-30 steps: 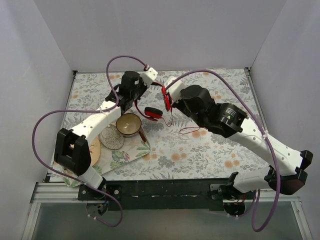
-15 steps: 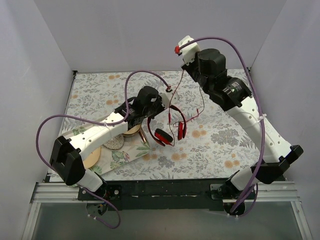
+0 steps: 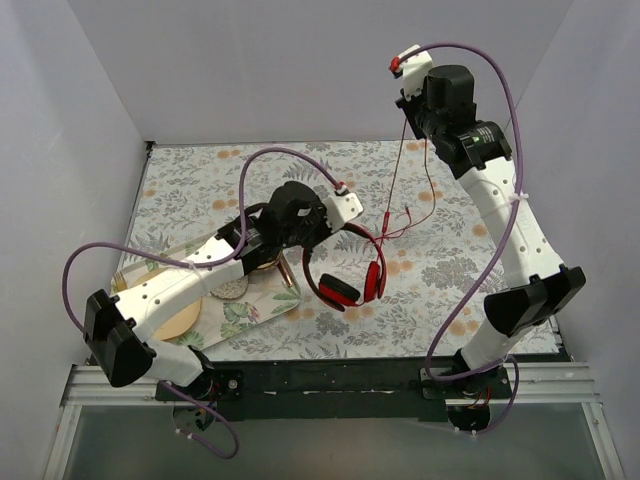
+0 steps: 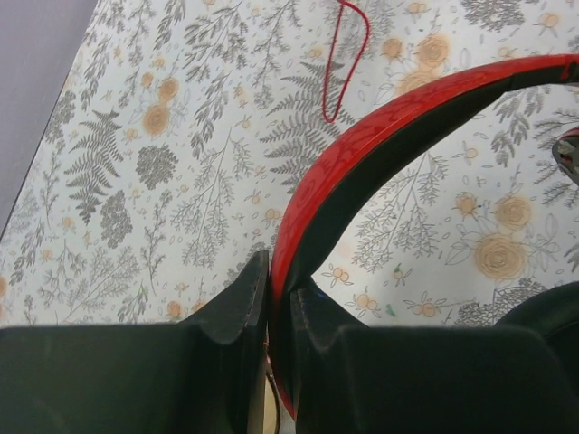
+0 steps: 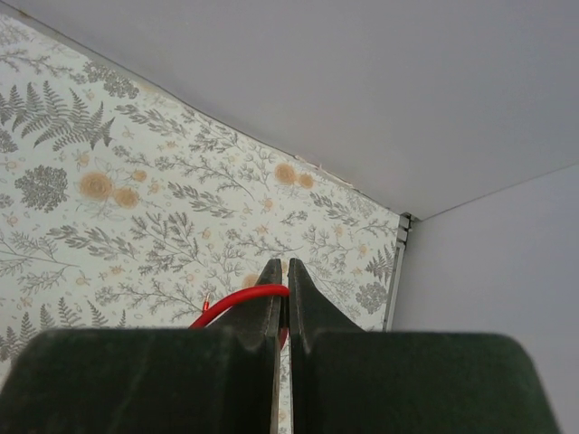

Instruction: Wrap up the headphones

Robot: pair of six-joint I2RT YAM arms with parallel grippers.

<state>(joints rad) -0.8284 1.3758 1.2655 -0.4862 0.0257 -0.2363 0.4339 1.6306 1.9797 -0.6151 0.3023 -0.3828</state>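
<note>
The red headphones (image 3: 345,275) hang over the middle of the table, ear cups down and toward the front. My left gripper (image 3: 322,232) is shut on the red, black-lined headband (image 4: 362,154) and holds it up. The thin red cable (image 3: 396,170) runs from the headphones up to my right gripper (image 3: 408,98), which is raised high at the back right and shut on the cable (image 5: 240,300). A loose loop of cable (image 3: 405,222) dangles above the table.
A flowered tray (image 3: 250,310) at the front left holds a bowl (image 3: 262,262), a glass dish (image 3: 228,288) and a round wooden disc (image 3: 180,310). White walls (image 3: 300,60) enclose the table at the back and both sides.
My right gripper has risen up and back to the right, pulling the cable taut. My left gripper has carried the headphones rightward and toward the front, off the table.
</note>
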